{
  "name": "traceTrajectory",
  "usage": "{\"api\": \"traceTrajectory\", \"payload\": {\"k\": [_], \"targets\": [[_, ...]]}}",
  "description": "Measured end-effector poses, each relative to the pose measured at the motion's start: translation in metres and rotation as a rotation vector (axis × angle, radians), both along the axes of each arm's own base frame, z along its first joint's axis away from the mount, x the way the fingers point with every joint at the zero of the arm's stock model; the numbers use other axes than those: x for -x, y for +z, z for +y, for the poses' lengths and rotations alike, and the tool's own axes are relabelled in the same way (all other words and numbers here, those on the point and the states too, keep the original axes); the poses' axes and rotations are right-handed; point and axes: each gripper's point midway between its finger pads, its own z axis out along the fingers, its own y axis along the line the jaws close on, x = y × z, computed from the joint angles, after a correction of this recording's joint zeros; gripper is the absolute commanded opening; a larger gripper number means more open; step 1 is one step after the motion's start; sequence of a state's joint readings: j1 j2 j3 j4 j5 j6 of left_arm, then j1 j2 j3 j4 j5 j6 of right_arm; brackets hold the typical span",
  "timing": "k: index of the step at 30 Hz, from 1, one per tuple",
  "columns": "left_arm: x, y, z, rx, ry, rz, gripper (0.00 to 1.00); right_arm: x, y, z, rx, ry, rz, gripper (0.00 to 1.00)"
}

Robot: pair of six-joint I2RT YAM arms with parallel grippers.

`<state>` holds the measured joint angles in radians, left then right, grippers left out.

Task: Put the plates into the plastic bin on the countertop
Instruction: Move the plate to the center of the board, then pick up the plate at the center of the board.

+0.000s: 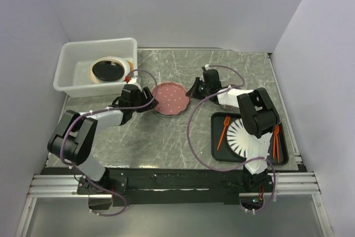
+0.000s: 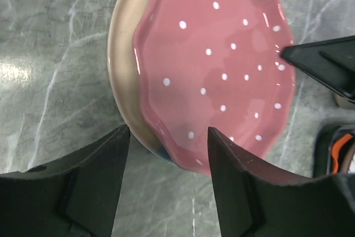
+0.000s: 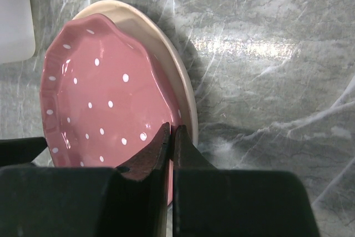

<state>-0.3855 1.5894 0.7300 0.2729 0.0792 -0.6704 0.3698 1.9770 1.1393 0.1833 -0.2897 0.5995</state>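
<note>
A pink plate (image 1: 170, 98) with white dots lies on a tan-gold plate (image 2: 122, 65) in the middle of the countertop (image 1: 161, 142). It sits off-centre on that plate and its right side looks slightly raised. My left gripper (image 2: 166, 134) is open at the stack's left edge, with the pink rim between its fingers and clear of both. My right gripper (image 3: 172, 129) is shut on the pink plate's (image 3: 94, 92) right rim, one finger inside the lip and one outside. The plastic bin (image 1: 62, 70) stands at the back left. It holds a dark brown plate (image 1: 108, 69) on top of paler ones.
A black tray (image 1: 219, 148) at the front right holds a white striped plate (image 1: 241, 134) and orange cutlery (image 1: 223, 131). Walls close in the countertop at the left, back and right. The bin's corner (image 3: 14, 15) shows just beyond the plates in the right wrist view.
</note>
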Motion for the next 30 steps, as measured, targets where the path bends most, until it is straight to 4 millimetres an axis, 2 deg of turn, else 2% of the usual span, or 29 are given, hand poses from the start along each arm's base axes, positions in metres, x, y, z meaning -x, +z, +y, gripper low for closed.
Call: {"api": "traceTrajectory", "payload": {"k": [9, 15, 17, 18, 19, 28, 30], "targets": [[-0.017, -0.009, -0.007, -0.012, 0.001, 0.006, 0.55, 0.000, 0.000, 0.000, 0.000, 0.008, -0.002, 0.00], [-0.028, -0.025, -0.012, -0.026, 0.003, 0.028, 0.43, 0.000, 0.000, -0.001, -0.001, 0.007, -0.002, 0.00], [-0.033, -0.026, -0.012, -0.030, 0.010, 0.023, 0.26, -0.001, 0.000, -0.003, -0.004, 0.003, 0.000, 0.00], [-0.034, -0.027, -0.010, -0.040, 0.017, 0.019, 0.10, -0.002, 0.000, -0.004, -0.004, 0.001, -0.001, 0.00], [-0.036, -0.029, -0.009, -0.040, 0.027, 0.019, 0.01, -0.003, 0.001, -0.005, -0.006, -0.001, -0.003, 0.01], [-0.044, -0.026, -0.005, -0.014, 0.086, 0.016, 0.01, -0.004, 0.001, -0.007, -0.018, -0.010, 0.004, 0.12], [-0.044, -0.026, -0.004, -0.013, 0.090, 0.016, 0.01, -0.004, 0.001, -0.007, -0.021, -0.009, 0.001, 0.20]]}}
